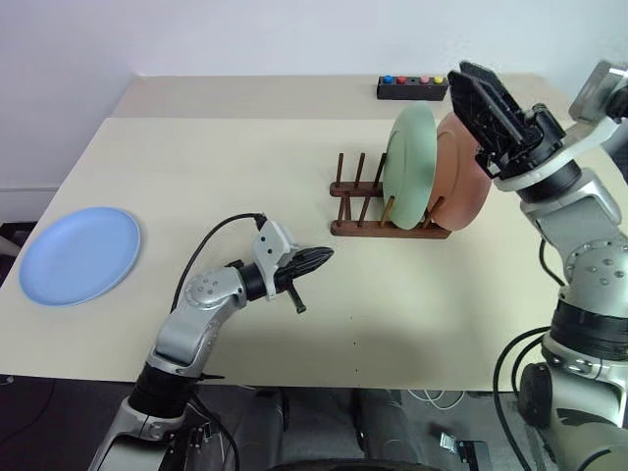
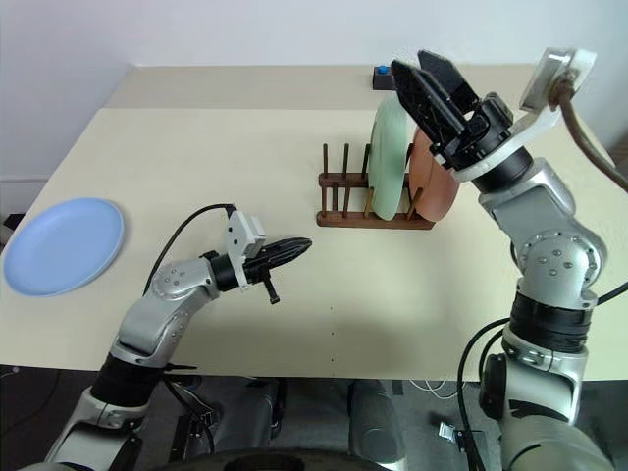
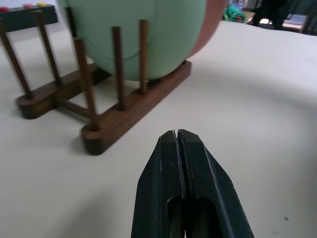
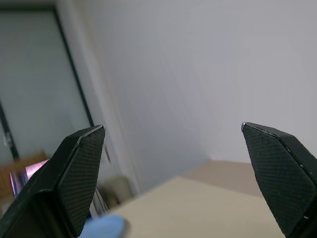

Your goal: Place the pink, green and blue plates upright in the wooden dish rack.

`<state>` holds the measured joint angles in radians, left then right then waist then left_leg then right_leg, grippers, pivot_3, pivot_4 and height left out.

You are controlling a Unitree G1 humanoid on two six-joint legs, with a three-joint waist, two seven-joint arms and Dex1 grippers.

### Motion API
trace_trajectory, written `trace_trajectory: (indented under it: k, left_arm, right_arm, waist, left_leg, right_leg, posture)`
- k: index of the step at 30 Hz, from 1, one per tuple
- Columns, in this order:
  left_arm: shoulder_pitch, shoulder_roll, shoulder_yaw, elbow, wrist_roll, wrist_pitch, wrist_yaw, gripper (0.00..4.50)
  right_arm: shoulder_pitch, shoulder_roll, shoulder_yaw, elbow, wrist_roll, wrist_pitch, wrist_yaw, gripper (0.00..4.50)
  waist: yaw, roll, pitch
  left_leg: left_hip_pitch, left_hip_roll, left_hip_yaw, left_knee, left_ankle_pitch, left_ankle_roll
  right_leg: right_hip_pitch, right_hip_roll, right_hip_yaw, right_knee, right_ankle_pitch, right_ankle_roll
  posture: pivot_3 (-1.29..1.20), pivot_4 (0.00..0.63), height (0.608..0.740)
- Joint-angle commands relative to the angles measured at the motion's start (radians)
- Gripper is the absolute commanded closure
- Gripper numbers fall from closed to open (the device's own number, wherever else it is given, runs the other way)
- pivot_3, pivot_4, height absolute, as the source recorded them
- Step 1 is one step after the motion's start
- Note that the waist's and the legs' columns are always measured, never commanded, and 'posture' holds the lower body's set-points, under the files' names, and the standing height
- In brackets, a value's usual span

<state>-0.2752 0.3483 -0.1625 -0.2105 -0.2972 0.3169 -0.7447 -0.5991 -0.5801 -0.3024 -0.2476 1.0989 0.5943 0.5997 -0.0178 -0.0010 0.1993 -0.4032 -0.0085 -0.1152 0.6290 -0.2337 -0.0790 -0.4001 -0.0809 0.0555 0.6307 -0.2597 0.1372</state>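
**One plate left, and it's way out on my left**

Two plates are in, one to go. The green plate and the pink plate stand upright in the wooden rack, side by side at its right end, green on the left of pink. The blue plate lies flat on the table near its left edge, well apart from the rack.

My right gripper is up above the pink plate with its jaws spread wide and nothing between them. My left gripper hangs low over the table just in front of the rack's near rail, jaws pressed together, empty, pointing toward the rack.

Here's the relation that matters: the blue plate sits off to the left of my left gripper, behind the way those jaws point. My left arm is clearly the nearer one; the right would have to cross the whole table. A round plate has no long axis, so I'd judge any point on its rim will do, and the near edge looks easiest.

Count: three plates, one of each colour; one rack with six pegs per rail, with free slots to the left of the green plate; one black button box at the far edge.
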Motion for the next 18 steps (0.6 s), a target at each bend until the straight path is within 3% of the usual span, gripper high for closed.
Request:
trace_trajectory:
  k: [1, 3, 10, 18]
  left_arm:
    - [-0.003, 0.01, 0.114, -0.041, -0.034, 0.014, 0.069, 4.25]
    - [-0.021, 0.021, 0.211, -0.027, -0.037, 0.04, 0.155, 3.66]
    - [-0.043, 0.104, 0.544, -0.03, -0.049, 0.098, 0.389, 0.15]
    - [-0.015, 0.174, 0.855, 0.048, 0.05, 0.242, 0.749, 0.03]
  right_arm:
    - [-0.016, -0.081, 0.144, -0.069, -0.218, -0.07, 0.115, 0.0]
    - [-0.008, -0.106, 0.252, -0.073, -0.356, -0.127, 0.171, 0.0]
    - [-0.011, -0.052, 0.406, -0.024, -0.572, -0.272, 0.256, 0.0]
    - [-0.039, 0.021, 0.419, 0.041, -0.612, -0.317, 0.325, 0.0]
  waist:
    - [-0.002, 0.0, 0.0]
    - [-0.005, 0.0, 0.0]
    - [-0.001, -0.002, 0.001]
    - [-0.001, -0.004, 0.001]
  left_leg:
    - [0.0, 0.0, 0.0, 0.0, 0.0, 0.0]
    - [0.0, 0.0, 0.0, 0.0, 0.0, 0.0]
    - [-0.004, 0.0, 0.0, 0.001, 0.0, 0.0]
    - [-0.004, 0.0, 0.0, 0.001, 0.0, 0.0]
  right_leg:
    - [0.0, 0.0, 0.0, 0.0, 0.0, 0.0]
    - [-0.001, 0.0, 0.0, 0.0, 0.0, 0.0]
    - [-0.004, 0.0, 0.0, 0.0, 0.0, 0.001]
    - [-0.005, 0.0, -0.001, 0.001, 0.001, 0.0]
  posture:
    - [0.0, 0.15, 0.734]
    - [0.0, 0.15, 0.734]
    - [0.0, 0.15, 0.734]
    - [0.0, 0.15, 0.734]
